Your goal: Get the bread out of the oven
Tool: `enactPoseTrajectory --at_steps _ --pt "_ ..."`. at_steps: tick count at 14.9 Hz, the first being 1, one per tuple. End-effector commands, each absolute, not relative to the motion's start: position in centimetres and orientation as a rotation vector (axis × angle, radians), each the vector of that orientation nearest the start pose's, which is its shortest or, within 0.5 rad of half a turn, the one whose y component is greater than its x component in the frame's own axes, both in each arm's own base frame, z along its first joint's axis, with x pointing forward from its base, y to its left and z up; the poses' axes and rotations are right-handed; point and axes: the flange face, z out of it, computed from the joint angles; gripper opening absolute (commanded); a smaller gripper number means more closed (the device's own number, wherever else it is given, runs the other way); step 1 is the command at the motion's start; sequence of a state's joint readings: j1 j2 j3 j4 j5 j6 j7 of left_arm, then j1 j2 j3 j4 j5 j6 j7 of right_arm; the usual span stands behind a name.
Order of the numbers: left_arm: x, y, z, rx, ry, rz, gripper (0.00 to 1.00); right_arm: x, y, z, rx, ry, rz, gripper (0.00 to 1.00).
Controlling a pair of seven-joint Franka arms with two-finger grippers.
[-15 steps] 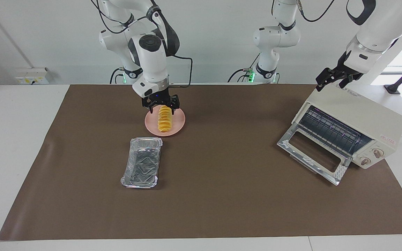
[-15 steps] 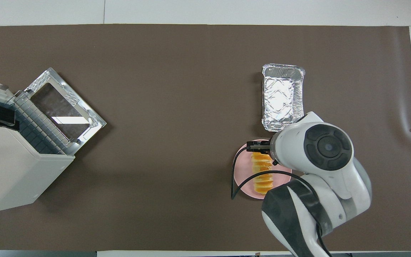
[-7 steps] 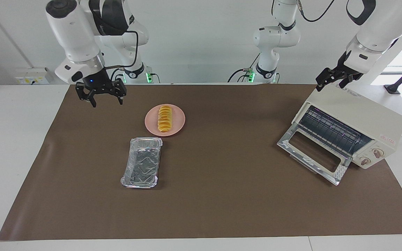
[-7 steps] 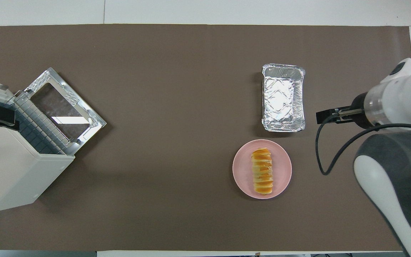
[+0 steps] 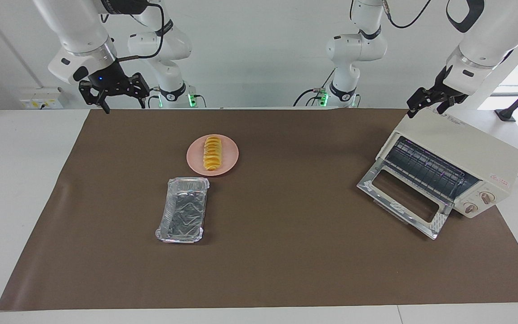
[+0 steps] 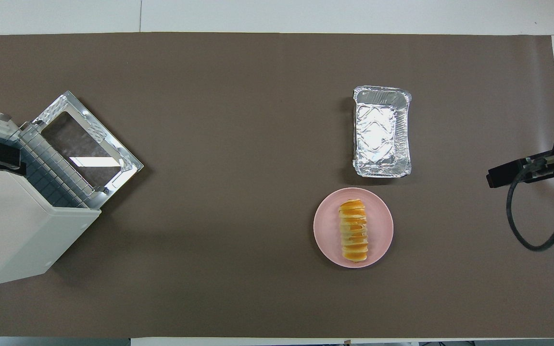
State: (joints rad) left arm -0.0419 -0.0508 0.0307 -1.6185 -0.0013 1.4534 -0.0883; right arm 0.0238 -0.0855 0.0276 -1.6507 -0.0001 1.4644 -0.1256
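Your right claw (image 5: 121,96), open and empty, has drawn back from the small ridged golden-yellow bread (image 5: 212,153) to hover over the table near its right end. The bread lies free on the round pink plate (image 5: 229,158), just robotward of the crinkled silver foil tray (image 5: 182,215). The boxy cream-white oven (image 5: 457,157) stands door-down at the left arm's end, rack bare; your left claw (image 5: 428,104) waits open over its top. The removal reads as complete.

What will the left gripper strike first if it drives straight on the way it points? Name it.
Most likely the toaster oven. The open left gripper points down at its cream-white top, near the edge above the open door. How far above it hangs is unclear.
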Motion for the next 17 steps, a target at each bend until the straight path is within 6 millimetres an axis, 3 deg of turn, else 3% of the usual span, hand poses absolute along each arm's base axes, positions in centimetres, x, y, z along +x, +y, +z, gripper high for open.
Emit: enactPoseTrajectory --at_steps 1,9,17 --pt "51.9 -0.5 62.2 -3.152 -0.119 0.161 1.0 51.9 2.6 61.5 -3.118 -0.295 0.18 1.0" --pt "51.9 -0.5 62.2 -3.152 -0.119 0.161 1.0 52.2 0.3 61.5 -3.121 -0.228 0.168 1.0" --pt "51.9 -0.5 62.2 -3.152 -0.119 0.161 1.0 52.2 -0.4 61.8 -3.111 -0.206 0.161 1.0"
